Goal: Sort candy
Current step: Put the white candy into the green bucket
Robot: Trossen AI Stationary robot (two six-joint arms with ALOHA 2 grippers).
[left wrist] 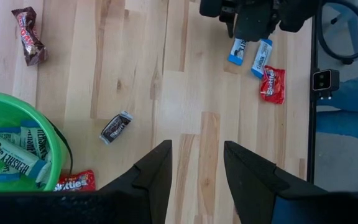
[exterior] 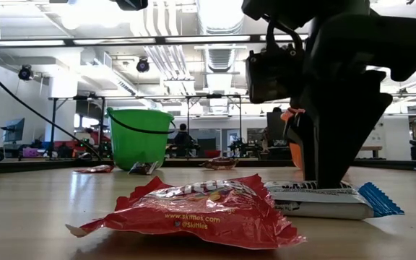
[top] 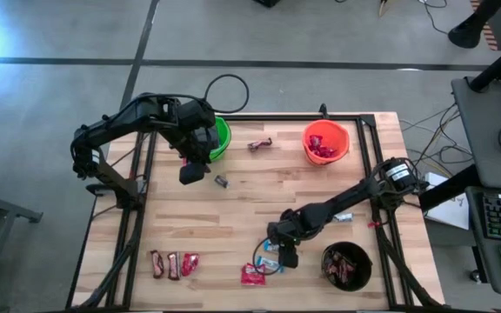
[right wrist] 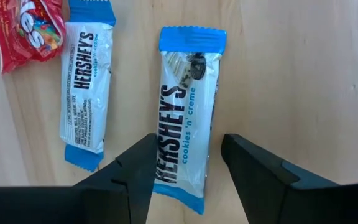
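Your left gripper (left wrist: 194, 171) hangs with its jaws apart and empty just beside the round green plastic bucket (top: 222, 137), which already holds blue-and-white Hershey's bars; a small dark wrapped sweet (left wrist: 115, 127) lies on the wood ahead of those jaws, probably the next pick. Your right gripper (right wrist: 185, 165) stands low over the table, jaws part open and straddling a blue-and-white bar (right wrist: 187, 109) reading "Hershey's cookies 'n' creme", not yet gripped. Beyond that jaw lie a second Hershey's bar (right wrist: 87, 93) and a flat red Skittles packet (right wrist: 23, 28).

Two dark jointed arms, black cables along links, matte black angular gripper fingers (right wrist: 260, 174)
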